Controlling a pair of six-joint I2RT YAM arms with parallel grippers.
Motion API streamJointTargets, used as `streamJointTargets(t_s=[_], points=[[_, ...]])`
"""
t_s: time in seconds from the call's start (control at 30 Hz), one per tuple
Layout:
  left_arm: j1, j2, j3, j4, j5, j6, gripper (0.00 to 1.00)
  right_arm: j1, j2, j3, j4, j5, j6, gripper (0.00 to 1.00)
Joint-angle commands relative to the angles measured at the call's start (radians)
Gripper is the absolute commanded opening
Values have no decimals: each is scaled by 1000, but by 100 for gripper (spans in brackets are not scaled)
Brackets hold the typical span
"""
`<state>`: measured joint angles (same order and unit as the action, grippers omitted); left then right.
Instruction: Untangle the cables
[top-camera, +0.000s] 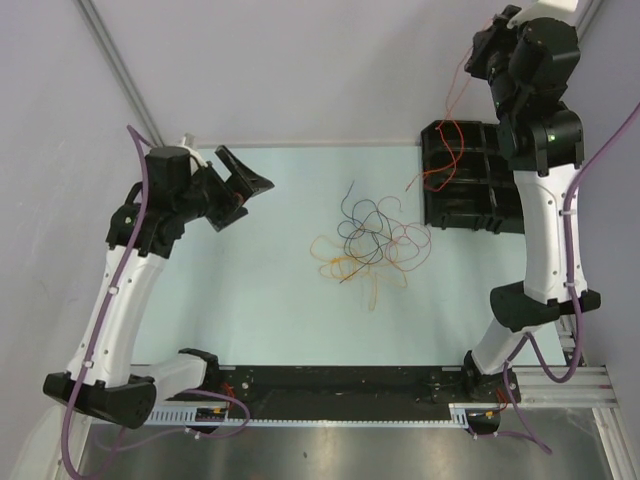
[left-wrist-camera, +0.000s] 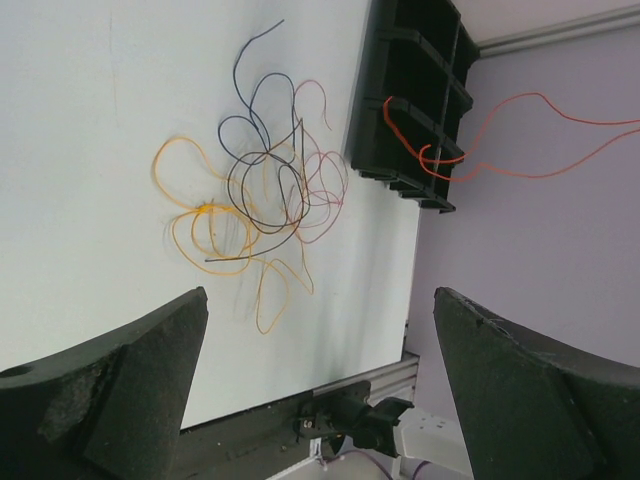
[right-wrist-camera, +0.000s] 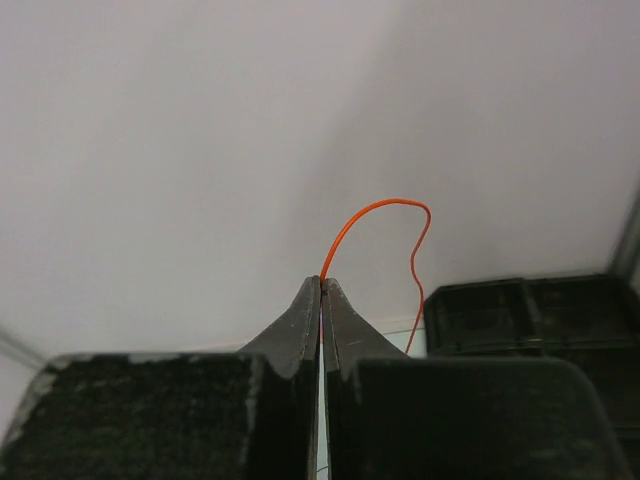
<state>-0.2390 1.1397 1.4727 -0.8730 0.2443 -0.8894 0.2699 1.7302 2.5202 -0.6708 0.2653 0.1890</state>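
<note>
right pincer (right-wrist-camera: 321, 285) is clenched on a red wire (right-wrist-camera: 385, 203), held high over the black tray (top-camera: 480, 215), with the wire's lower part dangling above it. left pincer (top-camera: 240, 190) hangs released over the table (top-camera: 270, 300), grasping nothing. the other cables (top-camera: 370, 240) lie knotted mid-table. the dangling part could snag on a tray divider, or the wire could slip from so thin a pinch. only the right wrist view shows the grip itself; the left wrist view shows the loop hanging above the tray.
</note>
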Motion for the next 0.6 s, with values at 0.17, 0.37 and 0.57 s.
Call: streamJointTargets(t_s=[0.17,0.37,0.57], points=[[-28,58,40,55,93,4,100,-6,-98,-84,122,282,-158,0],[-94,112,98,32,73,-13,100,-43,-118,-123,143,331,-180,0],[-126,143,136,41,59,-23,100,-164,-116,-170,136,272,-108,0]])
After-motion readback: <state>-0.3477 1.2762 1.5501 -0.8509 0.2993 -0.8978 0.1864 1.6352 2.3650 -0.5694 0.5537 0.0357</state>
